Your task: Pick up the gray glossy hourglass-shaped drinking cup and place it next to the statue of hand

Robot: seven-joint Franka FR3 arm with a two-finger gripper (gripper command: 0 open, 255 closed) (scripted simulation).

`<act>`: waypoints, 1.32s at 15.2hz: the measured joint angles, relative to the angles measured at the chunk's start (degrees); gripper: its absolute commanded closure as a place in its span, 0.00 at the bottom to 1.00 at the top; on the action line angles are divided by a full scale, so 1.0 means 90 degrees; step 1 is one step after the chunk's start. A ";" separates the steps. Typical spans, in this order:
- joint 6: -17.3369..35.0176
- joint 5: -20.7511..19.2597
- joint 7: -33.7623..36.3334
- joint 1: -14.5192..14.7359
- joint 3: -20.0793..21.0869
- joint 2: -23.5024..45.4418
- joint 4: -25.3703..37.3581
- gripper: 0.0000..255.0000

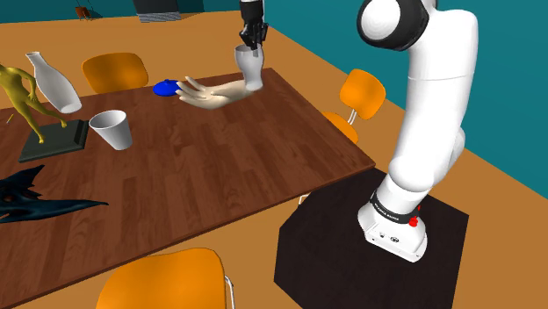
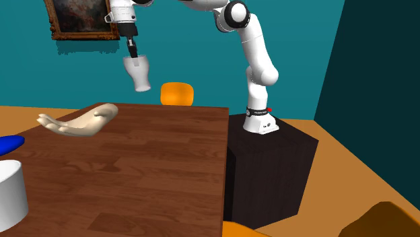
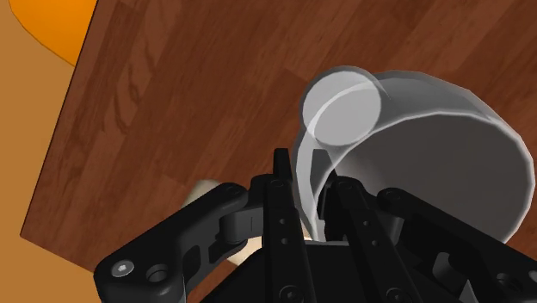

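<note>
My end effector (image 2: 134,56) clamps the cup (image 2: 141,76) by its rim only; I fear it slipping onto the hand statue (image 2: 77,122)

Teal walls (image 2: 289,40), one bearing a framed painting (image 2: 79,17); orange-brown floor (image 1: 501,167); dark wood-grain counter (image 1: 219,167); three orange chairs around it: far side (image 1: 114,70), shoulder view's right (image 1: 362,92), near edge (image 1: 167,281)
</note>
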 measured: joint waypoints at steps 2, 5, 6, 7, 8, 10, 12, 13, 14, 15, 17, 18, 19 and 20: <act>0.0203 0.0005 0.0015 -0.0012 0.0000 -0.0060 -0.0263 1.00; 0.0467 0.0008 0.0031 -0.0027 -0.0002 -0.0091 -0.0559 1.00; 0.0566 0.0009 0.0033 -0.0035 -0.0004 -0.0109 -0.0676 1.00; 0.0632 0.0009 0.0048 -0.0032 -0.0002 -0.0112 -0.0747 1.00; 0.0746 0.0012 0.0052 -0.0040 -0.0003 -0.0149 -0.0896 1.00; 0.0922 0.0010 0.0065 -0.0047 -0.0005 -0.0143 -0.1066 1.00; 0.1101 0.0008 0.0092 -0.0045 -0.0002 -0.0149 -0.1253 1.00; 0.1185 0.0005 0.0110 -0.0040 0.0000 -0.0141 -0.1330 1.00; 0.1271 0.0006 0.0100 -0.0054 -0.0005 -0.0162 -0.1437 1.00; 0.1369 0.0005 0.0111 -0.0057 -0.0006 -0.0174 -0.1547 1.00; 0.1530 0.0001 0.0124 -0.0061 -0.0007 -0.0162 -0.1696 1.00; 0.1598 -0.0001 0.0125 -0.0066 -0.0010 -0.0149 -0.1751 1.00; 0.1687 -0.0006 0.0140 -0.0063 -0.0010 -0.0127 -0.1819 1.00; 0.1757 -0.0009 0.0148 -0.0064 -0.0010 -0.0121 -0.1884 1.00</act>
